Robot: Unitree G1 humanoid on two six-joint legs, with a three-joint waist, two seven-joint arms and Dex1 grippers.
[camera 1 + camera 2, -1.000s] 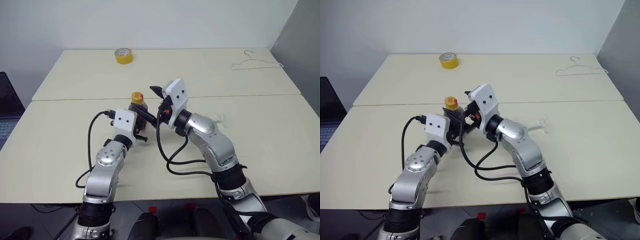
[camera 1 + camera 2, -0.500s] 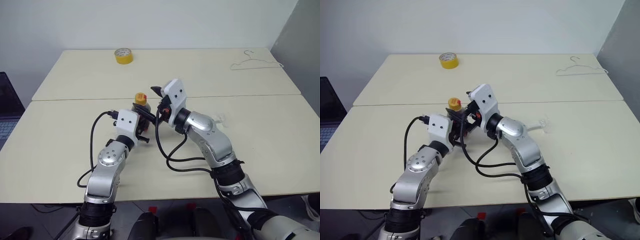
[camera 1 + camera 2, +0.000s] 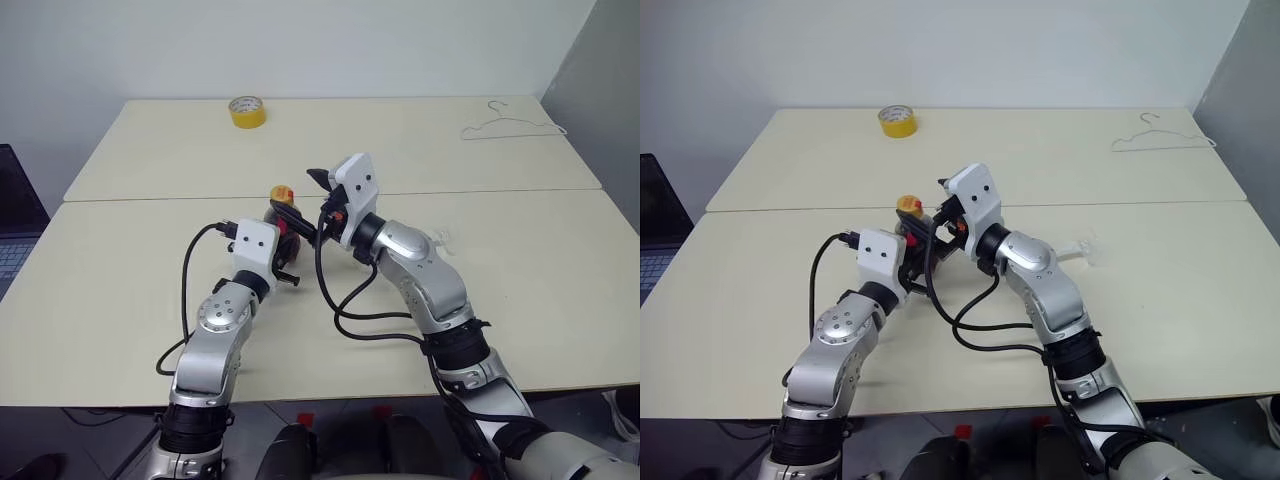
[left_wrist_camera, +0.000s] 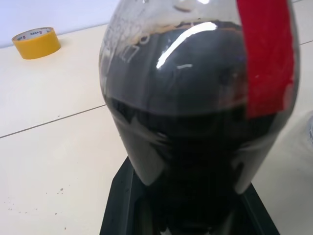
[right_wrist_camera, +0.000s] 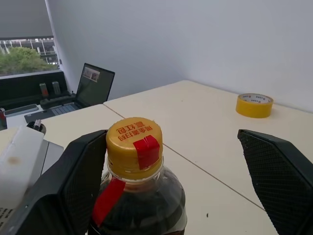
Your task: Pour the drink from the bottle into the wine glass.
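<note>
The left gripper (image 3: 287, 237) is clamped tight on the belly of the bottle (image 5: 138, 196), holding it upright near the middle of the near table (image 3: 110, 320), just short of the seam where the two tabletops meet; the left wrist view shows the dark drink (image 4: 195, 147) reaching high up the rounded body, with a red strip running down the clear wall. The right gripper (image 5: 171, 181) stands at the bottle's neck with its two black fingers (image 5: 276, 176) spread wide to either side of the yellow cap (image 5: 134, 142), neither pad touching it. One bottle and two grippers are counted, and one wine glass (image 3: 437, 238) shows faintly just behind the right arm, though whether it stands or lies cannot be made out. Farther back on the far table (image 3: 400, 150) lie one yellow tape roll (image 3: 247, 111) towards the left and one wire hanger (image 3: 510, 124) at the right. Both tabletops are pale cream, backed by a plain white wall (image 3: 330, 45); an open laptop (image 5: 88, 90) sits on a desk off to the robot's left, before a window
</note>
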